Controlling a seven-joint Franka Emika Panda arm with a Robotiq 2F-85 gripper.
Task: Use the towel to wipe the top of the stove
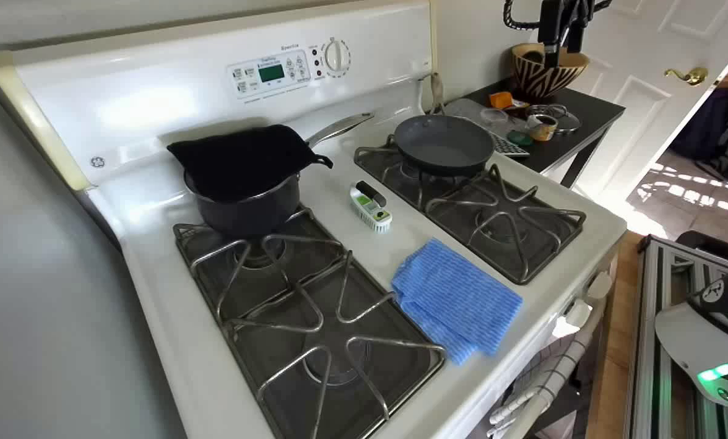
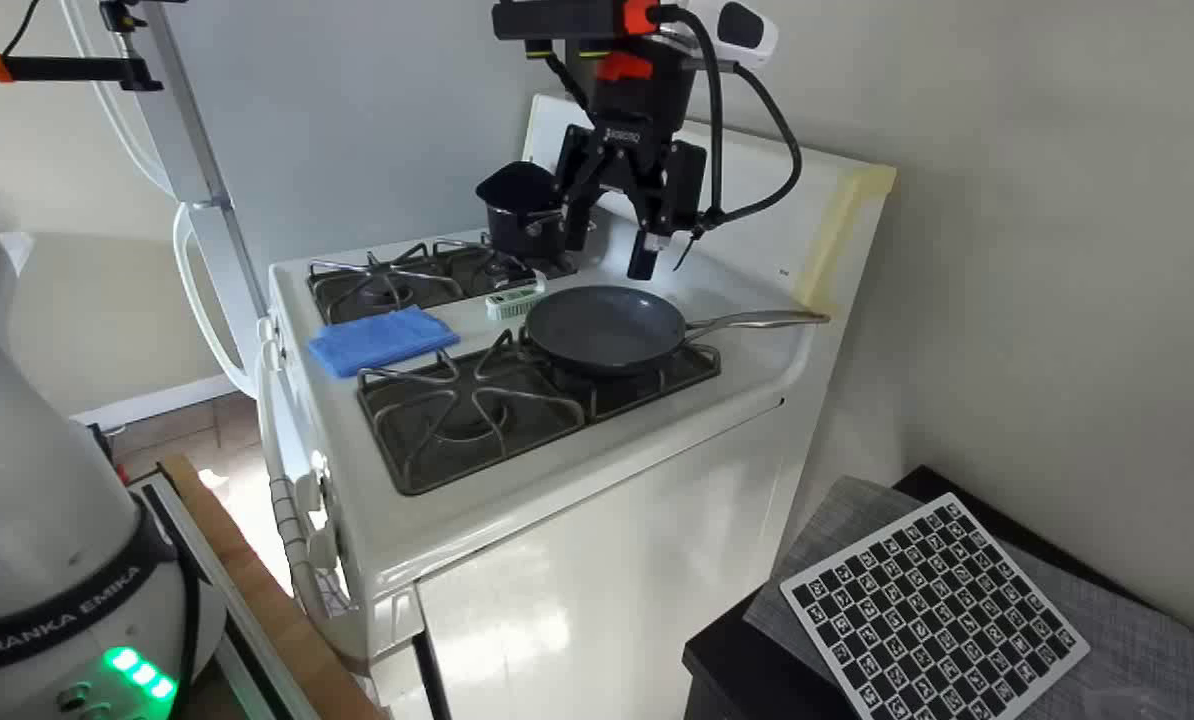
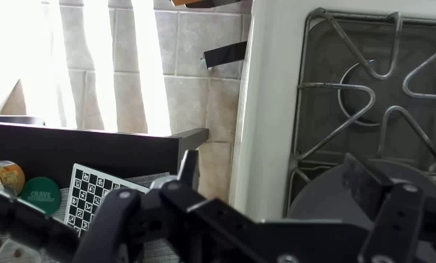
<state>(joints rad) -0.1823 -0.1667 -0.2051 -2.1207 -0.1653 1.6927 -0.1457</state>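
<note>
End effector (image 3: 272, 170), spread wide and empty, hangs well apart from the towel (image 1: 458, 299) on the stove (image 1: 373, 255).

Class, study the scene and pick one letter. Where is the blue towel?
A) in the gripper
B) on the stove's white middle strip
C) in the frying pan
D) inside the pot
B: both exterior views show the towel lying on the white middle of the stove, while the gripper stands open and apart from it.
</note>
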